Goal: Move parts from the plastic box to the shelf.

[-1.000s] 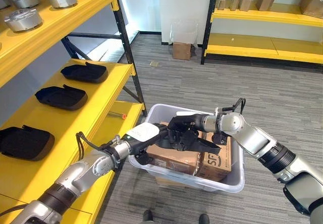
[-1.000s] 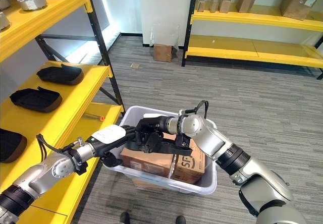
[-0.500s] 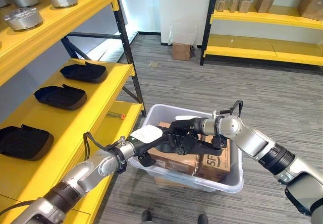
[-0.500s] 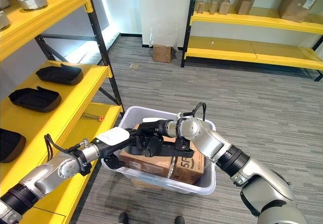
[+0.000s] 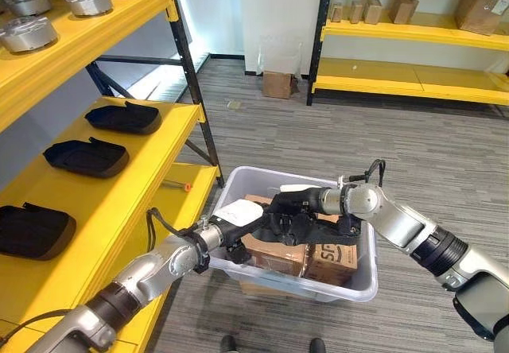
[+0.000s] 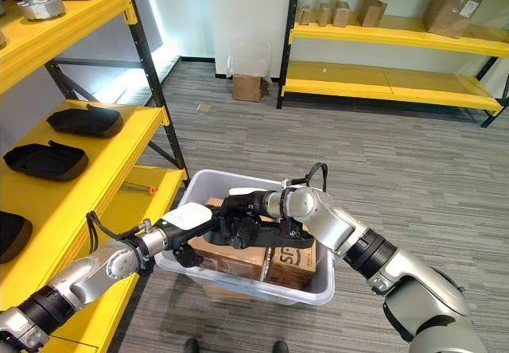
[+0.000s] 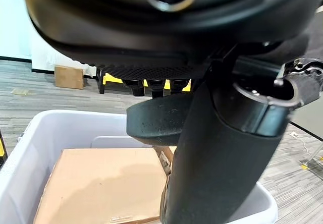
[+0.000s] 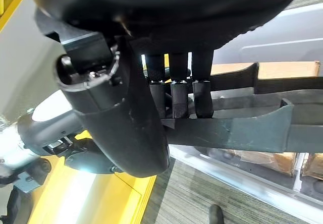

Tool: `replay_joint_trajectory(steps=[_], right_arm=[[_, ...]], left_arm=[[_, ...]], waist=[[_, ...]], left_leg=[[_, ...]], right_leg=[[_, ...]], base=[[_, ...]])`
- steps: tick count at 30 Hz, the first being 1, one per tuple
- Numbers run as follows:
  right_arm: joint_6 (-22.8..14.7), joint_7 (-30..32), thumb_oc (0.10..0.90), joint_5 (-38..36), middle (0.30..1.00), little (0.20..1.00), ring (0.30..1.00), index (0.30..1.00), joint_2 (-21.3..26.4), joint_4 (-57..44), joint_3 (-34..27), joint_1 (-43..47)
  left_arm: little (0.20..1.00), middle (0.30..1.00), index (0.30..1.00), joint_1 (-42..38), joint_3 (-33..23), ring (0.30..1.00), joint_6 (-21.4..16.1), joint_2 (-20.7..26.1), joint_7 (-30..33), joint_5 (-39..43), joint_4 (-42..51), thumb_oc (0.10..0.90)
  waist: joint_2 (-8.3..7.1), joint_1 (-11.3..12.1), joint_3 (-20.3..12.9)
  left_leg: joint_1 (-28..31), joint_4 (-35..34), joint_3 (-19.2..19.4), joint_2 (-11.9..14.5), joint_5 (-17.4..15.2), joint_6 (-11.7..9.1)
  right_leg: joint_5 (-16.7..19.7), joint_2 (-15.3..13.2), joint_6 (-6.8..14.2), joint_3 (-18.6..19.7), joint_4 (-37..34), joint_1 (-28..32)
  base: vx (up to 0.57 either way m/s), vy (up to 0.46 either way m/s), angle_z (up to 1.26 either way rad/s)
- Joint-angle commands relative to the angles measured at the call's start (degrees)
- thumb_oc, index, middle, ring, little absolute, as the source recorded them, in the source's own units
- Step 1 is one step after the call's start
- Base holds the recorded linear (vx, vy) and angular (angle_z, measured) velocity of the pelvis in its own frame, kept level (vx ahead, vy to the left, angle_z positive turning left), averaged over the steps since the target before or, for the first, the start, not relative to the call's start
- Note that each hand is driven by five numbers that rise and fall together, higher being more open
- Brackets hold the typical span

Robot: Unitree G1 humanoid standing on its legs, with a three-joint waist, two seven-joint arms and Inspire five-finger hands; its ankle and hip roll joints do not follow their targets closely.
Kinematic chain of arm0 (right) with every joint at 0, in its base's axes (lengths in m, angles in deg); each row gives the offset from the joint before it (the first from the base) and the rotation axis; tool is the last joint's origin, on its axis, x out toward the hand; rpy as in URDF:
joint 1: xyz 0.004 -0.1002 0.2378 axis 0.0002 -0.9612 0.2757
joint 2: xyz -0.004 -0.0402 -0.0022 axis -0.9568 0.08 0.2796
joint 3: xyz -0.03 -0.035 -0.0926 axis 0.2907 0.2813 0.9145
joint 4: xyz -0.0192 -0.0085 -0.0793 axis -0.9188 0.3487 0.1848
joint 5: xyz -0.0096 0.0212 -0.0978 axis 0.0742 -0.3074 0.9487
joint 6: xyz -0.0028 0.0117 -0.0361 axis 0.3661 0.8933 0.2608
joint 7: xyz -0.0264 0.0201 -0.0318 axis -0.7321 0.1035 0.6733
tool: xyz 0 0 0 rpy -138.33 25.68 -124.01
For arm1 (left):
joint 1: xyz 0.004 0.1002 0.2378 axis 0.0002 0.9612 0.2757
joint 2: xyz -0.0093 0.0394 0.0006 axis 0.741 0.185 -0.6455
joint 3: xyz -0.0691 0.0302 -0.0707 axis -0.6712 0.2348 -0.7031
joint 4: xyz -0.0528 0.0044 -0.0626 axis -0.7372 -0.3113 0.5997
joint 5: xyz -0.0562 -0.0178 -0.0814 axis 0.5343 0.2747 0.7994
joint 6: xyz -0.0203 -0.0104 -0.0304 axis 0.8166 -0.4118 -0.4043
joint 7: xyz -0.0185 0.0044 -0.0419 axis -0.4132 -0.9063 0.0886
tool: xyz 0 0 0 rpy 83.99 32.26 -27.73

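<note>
A translucent plastic box stands on the floor, with cardboard boxes inside. Over them, my right hand is shut on a flat black part. In the right wrist view its fingers curl over the edge of the black part. My left hand, with a white cover, reaches over the box's left rim to the part's near end. Its fingers look straight in the left wrist view, past the thumb. The yellow shelf stands to the left.
Three black parts lie on the middle shelf board, and round metal parts on the board above. An orange-tipped tool lies on the lower board. A second yellow rack with cardboard boxes lines the far wall. Grey carpet surrounds the box.
My left hand has stretched further over the box's rim towards the part. The right hand has kept its hold and sunk slightly. The whole view has shifted a little.
</note>
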Motion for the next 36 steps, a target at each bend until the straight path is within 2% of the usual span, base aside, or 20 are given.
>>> replay_joint_trajectory(steps=[1,3,4,5,6,7,15,22,24,26,35,36], right_arm=[[-8.53,3.18,0.400,-3.13,0.300,0.300,0.300,0.300,-9.89,-3.43,0.97,13.09],[-8.54,3.15,0.400,-3.06,0.300,0.300,0.300,0.300,-10.04,-3.38,1.02,13.08],[-8.79,3.13,0.400,-3.45,0.300,0.300,0.300,0.300,-10.08,-3.25,1.30,13.45],[-9.19,3.20,0.400,-3.58,0.300,0.300,0.300,0.300,-10.19,-3.11,1.57,13.65],[-9.46,3.36,0.400,-3.81,0.300,0.300,0.300,0.300,-10.19,-3.02,1.79,13.78],[-9.79,3.71,0.400,-4.34,0.300,0.300,0.300,0.300,-10.35,-3.11,2.19,14.12],[-8.60,4.91,0.400,-5.94,0.300,0.300,0.300,0.300,-11.61,-3.44,2.43,14.61],[-8.97,4.73,0.400,-6.63,0.300,0.300,0.300,0.300,-11.98,-2.79,2.14,14.25],[-8.82,7.29,0.400,-8.60,0.300,0.300,0.300,0.300,-12.39,-3.27,1.80,13.84],[-10.05,7.65,0.400,-8.83,0.300,0.300,0.300,0.300,-12.95,-2.21,0.74,13.54],[-9.91,9.74,0.400,-8.15,0.300,0.300,0.300,0.300,-15.01,-2.73,-1.85,13.02],[-8.97,12.36,0.620,-9.50,0.607,0.607,0.607,0.607,-14.92,-3.00,-1.82,12.95]], left_arm=[[1.000,1.000,1.000,-13.95,5.49,1.000,-5.81,-9.55,4.95,7.13,2.85,0.900],[1.000,1.000,1.000,-13.90,5.73,1.000,-5.65,-9.86,4.76,7.01,2.61,0.900],[0.956,0.956,0.956,-13.93,6.36,0.956,-5.49,-10.38,4.18,7.53,2.30,0.869],[0.654,0.654,0.654,-14.05,6.96,0.654,-5.12,-10.77,4.29,7.80,2.28,0.653],[0.531,0.531,0.531,-14.09,7.18,0.531,-4.87,-11.02,4.15,8.01,2.20,0.565],[0.300,0.300,0.300,-14.41,7.94,0.300,-4.66,-11.67,4.21,8.23,1.80,0.400],[0.300,0.300,0.300,-15.67,10.39,0.300,-2.52,-15.34,6.57,9.52,0.25,0.400],[0.300,0.300,0.300,-16.02,10.83,0.300,-1.49,-15.69,8.12,8.80,-0.35,0.400],[0.300,0.300,0.300,-16.18,10.49,0.300,-1.09,-15.95,8.97,9.17,-0.46,0.400],[0.300,0.300,0.300,-16.24,10.23,0.300,-0.90,-15.87,9.57,9.42,-0.57,0.400],[0.300,0.300,0.300,-16.37,9.25,0.300,-0.75,-16.15,10.30,9.19,-0.82,0.400],[0.300,0.300,0.300,-16.41,9.33,0.300,-0.70,-16.20,10.53,9.16,-1.02,0.400]], waist=[[-0.74,-0.43,-3.90],[-0.77,-0.46,-3.93],[-0.81,-0.58,-3.96],[-0.78,-0.66,-3.94],[-0.81,-0.69,-3.92],[-0.84,-0.85,-3.91],[-1.20,-1.46,-3.96],[-1.18,-1.76,-3.84],[-1.04,-1.91,-3.88],[-0.95,-1.99,-3.95],[-0.81,-1.86,-4.00],[-0.76,-1.88,-4.02]], left_leg=[[-1.48,-0.44,0.03,0.85,-1.38,0.90],[-1.45,-0.44,0.00,0.80,-1.40,0.93],[-1.42,-0.44,0.06,0.87,-1.37,0.88],[-1.42,-0.44,0.08,0.90,-1.39,0.91],[-1.40,-0.44,0.11,0.92,-1.38,0.92],[-1.31,-0.44,0.22,0.96,-1.35,0.92],[-1.10,-0.44,0.48,1.07,-1.49,0.86],[-1.00,-0.44,0.58,1.17,-1.34,0.84],[-0.81,-0.44,0.61,1.17,-1.45,0.79],[-0.72,-0.44,0.49,1.15,-1.45,0.85],[-0.48,-0.44,0.37,1.00,-1.76,0.93],[-0.43,-0.44,0.34,1.03,-1.77,1.00]], right_leg=[[-8.09,-2.07,0.98,-2.18,8.67,-0.26],[-8.10,-2.04,0.98,-2.13,8.66,-0.22],[-8.15,-2.03,1.00,-2.03,8.75,-0.27],[-8.21,-2.00,1.02,-1.96,8.84,-0.35],[-8.23,-2.00,1.02,-1.95,8.88,-0.35],[-8.24,-2.01,1.03,-1.95,9.02,-0.39],[-8.49,-1.95,1.03,-1.78,9.34,-0.41],[-8.63,-1.93,0.98,-1.67,9.56,-0.33],[-8.61,-1.95,1.01,-1.73,9.47,-0.20],[-8.72,-1.93,0.99,-1.53,9.61,-0.14],[-8.66,-1.96,1.04,-1.68,9.19,0.24],[-8.64,-1.93,1.00,-1.56,9.10,0.29]], base=[[0.00,0.000,0.00],[0.00,0.000,0.00],[0.00,0.000,0.00],[0.00,0.000,0.00],[0.00,0.000,0.00],[0.00,0.000,0.00],[0.00,-0.002,-0.01],[0.00,0.000,-0.02],[0.00,0.000,0.00],[0.00,0.000,0.00],[0.00,0.000,0.00],[0.00,0.000,0.00]])
